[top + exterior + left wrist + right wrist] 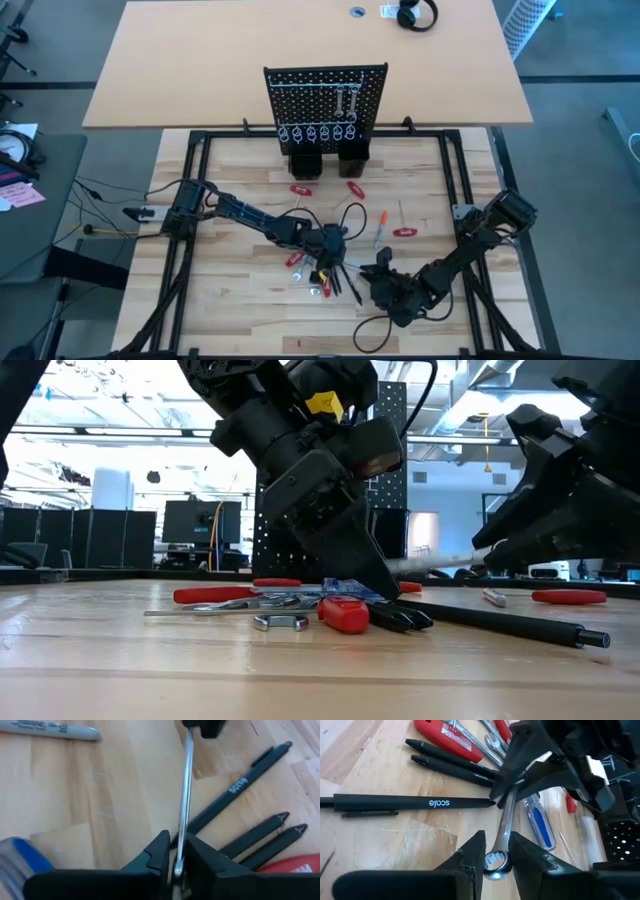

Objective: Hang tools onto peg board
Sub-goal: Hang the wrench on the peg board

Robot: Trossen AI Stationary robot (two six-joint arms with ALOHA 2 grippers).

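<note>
Peg board (325, 100): upright at the table's far edge, ring hooks along its lower part.
Left gripper (335, 243): mid-table over the tool pile, jaws pinching one end of a silver wrench (506, 827).
Right gripper (495, 851): jaws closed on the wrench's ring end (both grippers share this one tool).
Loose on the wood: black pens (455, 762), blue-handled screwdriver (540, 827), red-handled tool (343, 614).
</note>
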